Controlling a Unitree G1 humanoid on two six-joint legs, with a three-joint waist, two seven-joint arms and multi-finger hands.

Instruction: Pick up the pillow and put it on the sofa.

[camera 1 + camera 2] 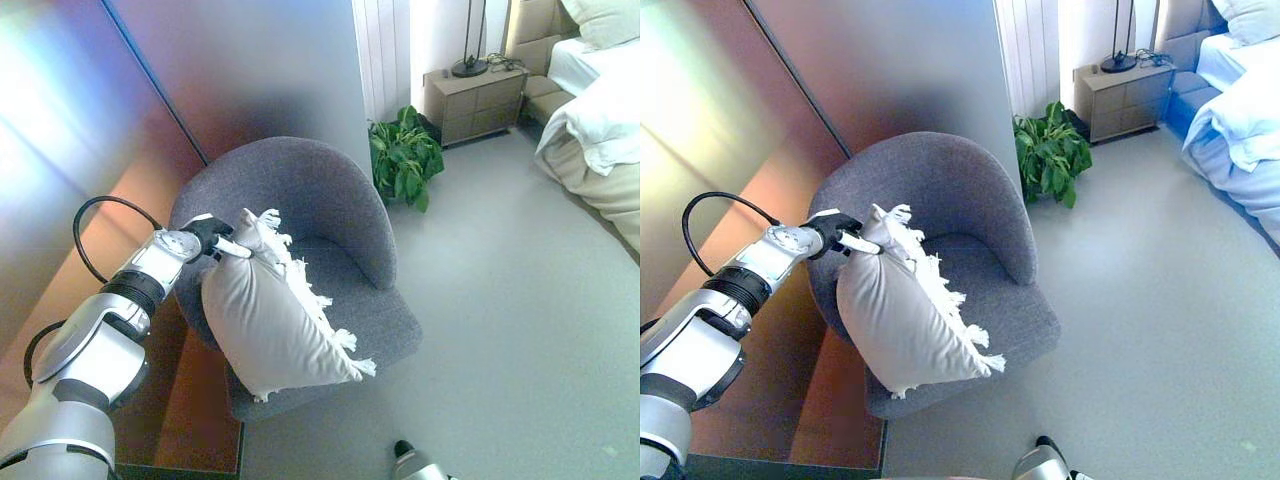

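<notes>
A light grey pillow [270, 315] with white fringed edges hangs over the seat of a round grey armchair [330, 215], its lower corner close to the seat's front. My left hand [215, 237] reaches in from the lower left and pinches the pillow's upper corner. The pillow tilts down to the right from that corner. Only a small part of my right hand [408, 460] shows at the bottom edge, and its fingers cannot be made out.
A potted green plant [405, 155] stands just behind the armchair on the right. Farther back are a wooden nightstand [480, 100] with a lamp and a bed [600, 130] with white bedding. A panelled wall [150, 120] runs along the left.
</notes>
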